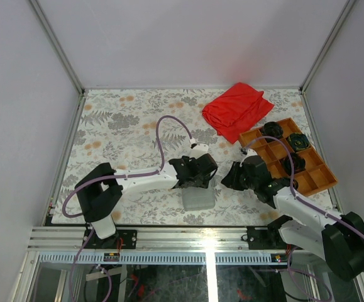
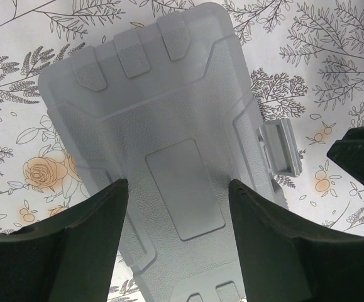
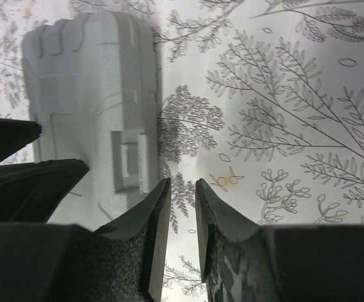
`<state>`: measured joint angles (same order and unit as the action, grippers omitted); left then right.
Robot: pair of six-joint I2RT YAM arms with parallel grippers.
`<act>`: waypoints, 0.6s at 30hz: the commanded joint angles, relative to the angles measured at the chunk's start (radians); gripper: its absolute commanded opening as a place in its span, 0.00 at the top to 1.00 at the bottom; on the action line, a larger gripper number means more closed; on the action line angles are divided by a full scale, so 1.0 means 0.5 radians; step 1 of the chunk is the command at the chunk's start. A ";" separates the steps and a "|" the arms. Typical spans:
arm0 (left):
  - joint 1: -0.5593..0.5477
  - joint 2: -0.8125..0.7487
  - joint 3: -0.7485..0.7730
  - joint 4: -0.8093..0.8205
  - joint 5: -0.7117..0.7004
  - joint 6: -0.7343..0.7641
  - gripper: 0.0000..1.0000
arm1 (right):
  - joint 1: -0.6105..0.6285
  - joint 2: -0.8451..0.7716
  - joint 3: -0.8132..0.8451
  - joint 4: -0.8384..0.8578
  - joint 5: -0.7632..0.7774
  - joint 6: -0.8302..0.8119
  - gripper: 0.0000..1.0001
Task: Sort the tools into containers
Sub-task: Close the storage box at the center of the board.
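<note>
Grey case [image 1: 198, 199] lies flat near the worktop's [image 1: 125, 126] front edge, between the two arms.
The left tool [image 2: 178, 189] hangs over the case, spread wide and gripping nothing. The right tool [image 3: 180, 189], narrowed to a slit with nothing in it, sits just beside the case's latch [image 2: 282, 148]. Behind it are a red cloth [image 1: 237, 108] and an orange divided tray [image 1: 314, 179] holding black round parts [image 1: 271, 129]. The leaf-and-flower patterned worktop is enclosed by plain white walls.
</note>
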<state>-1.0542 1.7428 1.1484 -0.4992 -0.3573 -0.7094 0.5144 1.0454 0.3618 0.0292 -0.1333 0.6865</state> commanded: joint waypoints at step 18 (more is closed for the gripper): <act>0.044 -0.279 -0.179 -0.102 0.020 0.058 0.31 | 0.008 0.089 0.017 0.312 -0.217 0.112 0.70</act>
<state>-1.0485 1.6272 1.0851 -0.5369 -0.3401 -0.6926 0.5144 1.0733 0.3485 0.1654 -0.2481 0.7429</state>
